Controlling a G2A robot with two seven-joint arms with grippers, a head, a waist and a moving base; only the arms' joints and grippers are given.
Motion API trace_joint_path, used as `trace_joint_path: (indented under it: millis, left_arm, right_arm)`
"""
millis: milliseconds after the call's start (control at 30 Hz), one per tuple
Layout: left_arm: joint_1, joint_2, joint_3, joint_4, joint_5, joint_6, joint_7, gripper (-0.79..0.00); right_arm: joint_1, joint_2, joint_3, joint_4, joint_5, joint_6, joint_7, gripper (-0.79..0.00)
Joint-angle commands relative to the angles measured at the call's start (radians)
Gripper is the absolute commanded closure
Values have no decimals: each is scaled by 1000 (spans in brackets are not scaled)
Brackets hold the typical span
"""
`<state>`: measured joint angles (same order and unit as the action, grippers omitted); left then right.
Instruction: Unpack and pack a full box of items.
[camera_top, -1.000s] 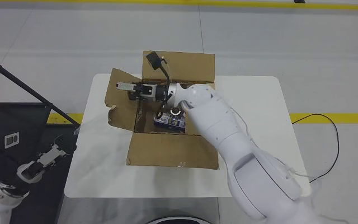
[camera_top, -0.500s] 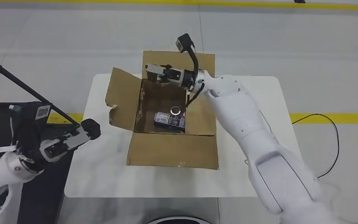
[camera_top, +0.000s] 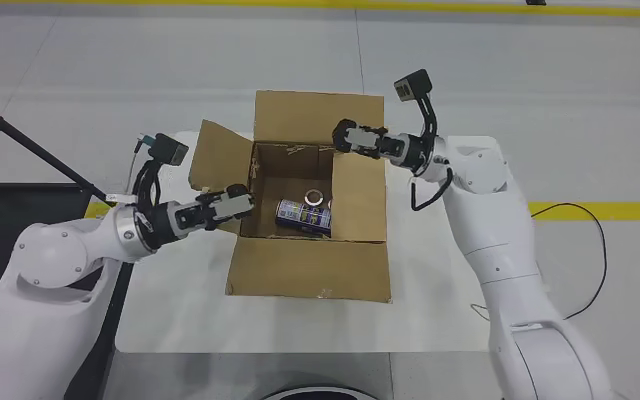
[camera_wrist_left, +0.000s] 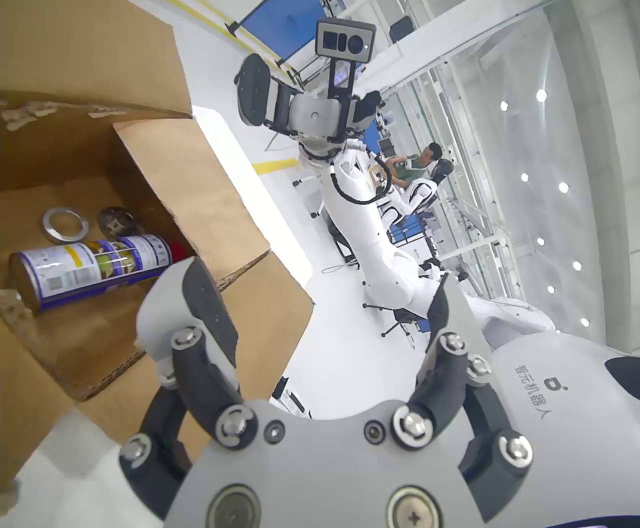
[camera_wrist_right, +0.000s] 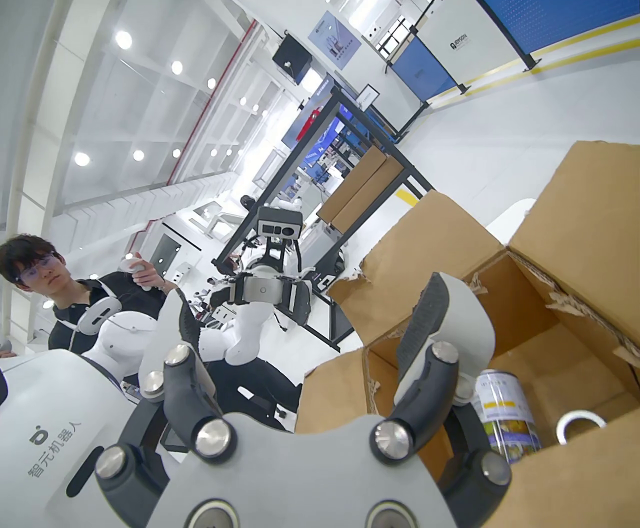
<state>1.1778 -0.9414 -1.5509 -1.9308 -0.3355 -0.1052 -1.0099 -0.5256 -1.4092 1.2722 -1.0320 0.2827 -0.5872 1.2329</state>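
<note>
Cardboard box (camera_top: 308, 270) stands on the white surface (camera_top: 450, 250) in the top view, with its flaps open. Note the left hand (camera_top: 240, 196) just beside the box's left flap, and the right hand (camera_top: 345, 135) over the right flap near the far corner; neither holds anything. Inside the box, a can (camera_top: 300, 213) lies on its side with a metal ring (camera_top: 315, 198) just beside it. Around the surface you see pale floor (camera_top: 120, 70) crossed by a yellow line (camera_top: 560, 210).

In the left wrist view, check the left hand (camera_wrist_left: 320, 280): its fingers stand wide apart and grip nothing. The box (camera_wrist_left: 210, 200) sits near it, with the can (camera_wrist_left: 90, 272), the ring (camera_wrist_left: 65, 225) and a dark round piece (camera_wrist_left: 116, 221) on its bottom.

In the right wrist view, the right hand (camera_wrist_right: 307, 292) is likewise spread wide and empty, above the rim of the box (camera_wrist_right: 435, 240). The can (camera_wrist_right: 505, 415) and ring (camera_wrist_right: 580, 425) lie below, partly hidden by one finger and the near flap.
</note>
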Motion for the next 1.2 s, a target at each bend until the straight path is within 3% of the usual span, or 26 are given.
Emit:
trace_joint_path:
  millis: [0, 200, 333, 800, 933, 1167]
  left_arm:
    - [-54, -5, 69, 8, 20, 19, 8, -785]
    - [-196, -27, 258, 36, 71, 86, 50, -785]
    - [-268, -42, 344, 41, 87, 132, 66, -785]
    - [-259, -42, 353, 55, 117, 135, 81, -785]
    - [-281, -49, 404, 112, 190, 140, 116, -785]
    - [-354, -81, 531, 243, 237, 100, 174, -785]
  right_arm:
    - [-37, 19, 43, -64, -21, 27, 25, -785]
    - [-143, 66, 153, -221, -89, 136, 62, -785]
    - [-186, 82, 194, -267, -119, 175, 24, -785]
    - [-193, 82, 191, -271, -126, 176, 10, -785]
    - [-213, 87, 174, -300, -136, 153, -15, -785]
    - [-288, 117, 259, -372, -149, 154, -20, -785]
